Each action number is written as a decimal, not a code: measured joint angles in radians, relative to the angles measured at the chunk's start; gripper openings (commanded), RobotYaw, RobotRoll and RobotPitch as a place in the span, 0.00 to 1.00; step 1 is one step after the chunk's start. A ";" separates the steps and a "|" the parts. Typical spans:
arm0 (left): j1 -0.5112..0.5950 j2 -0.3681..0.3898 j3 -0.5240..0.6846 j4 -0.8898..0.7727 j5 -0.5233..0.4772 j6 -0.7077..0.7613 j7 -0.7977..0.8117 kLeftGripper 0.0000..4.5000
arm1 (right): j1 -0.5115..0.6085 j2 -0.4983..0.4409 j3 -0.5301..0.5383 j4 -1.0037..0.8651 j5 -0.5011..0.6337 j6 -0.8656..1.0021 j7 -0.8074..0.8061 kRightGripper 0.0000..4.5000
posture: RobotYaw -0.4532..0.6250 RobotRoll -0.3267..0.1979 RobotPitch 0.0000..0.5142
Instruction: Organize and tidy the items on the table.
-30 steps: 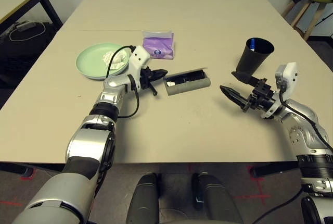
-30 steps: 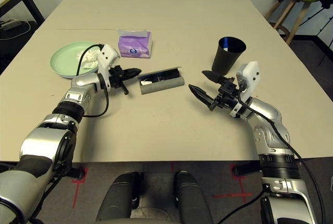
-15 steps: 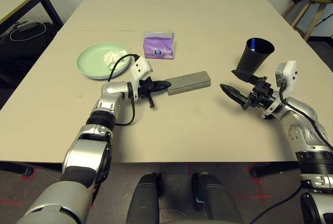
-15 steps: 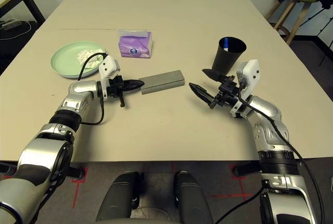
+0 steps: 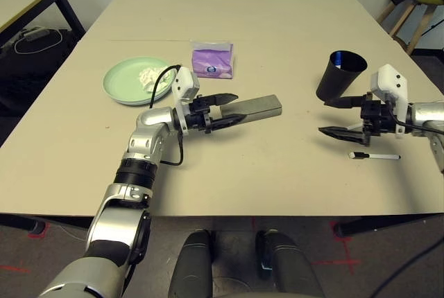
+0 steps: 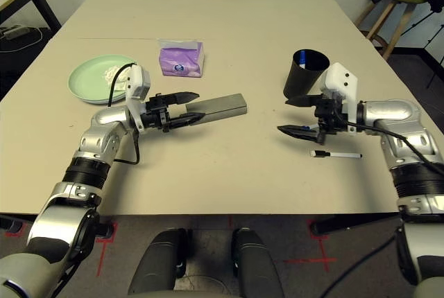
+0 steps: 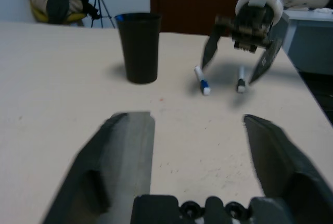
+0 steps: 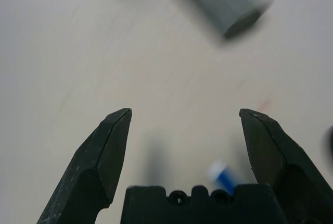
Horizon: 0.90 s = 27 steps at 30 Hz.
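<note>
Grey rectangular glasses case (image 5: 255,106), lid shut, lies mid-table on the light beige table (image 5: 277,28), just beside the left gripper (image 5: 232,109), whose fingers are spread, grasping nothing. The right gripper (image 5: 331,116), also spread and empty, hovers near the white-blue pen (image 5: 374,155) and black cup (image 5: 338,75).

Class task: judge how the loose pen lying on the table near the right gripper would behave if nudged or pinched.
The pen looks thin and round, so a nudge would probably roll it. It lies flat on the table, so pinching it may be fiddly. It seems stiff and light.
</note>
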<state>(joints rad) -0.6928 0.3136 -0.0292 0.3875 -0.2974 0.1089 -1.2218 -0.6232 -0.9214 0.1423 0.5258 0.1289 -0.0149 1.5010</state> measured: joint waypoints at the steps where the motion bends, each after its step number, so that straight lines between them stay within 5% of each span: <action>1: 0.001 0.000 -0.001 -0.007 -0.001 0.007 0.002 1.00 | -0.009 -0.018 0.014 0.009 -0.022 -0.019 0.023 1.00 | 0.51 0.62 0.19; 11: 0.016 0.007 -0.004 -0.021 -0.011 0.019 0.024 1.00 | -0.110 -0.116 0.203 0.097 -0.270 -0.262 0.110 1.00 | 0.51 0.62 0.20; 27: 0.022 0.016 0.004 -0.027 -0.016 0.017 0.061 1.00 | -0.153 -0.066 0.236 0.139 -0.410 -0.230 0.063 1.00 | 0.53 0.62 0.20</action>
<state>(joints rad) -0.6712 0.3299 -0.0252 0.3601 -0.3136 0.1262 -1.1609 -0.7759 -0.9873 0.3786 0.6649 -0.2810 -0.2450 1.5640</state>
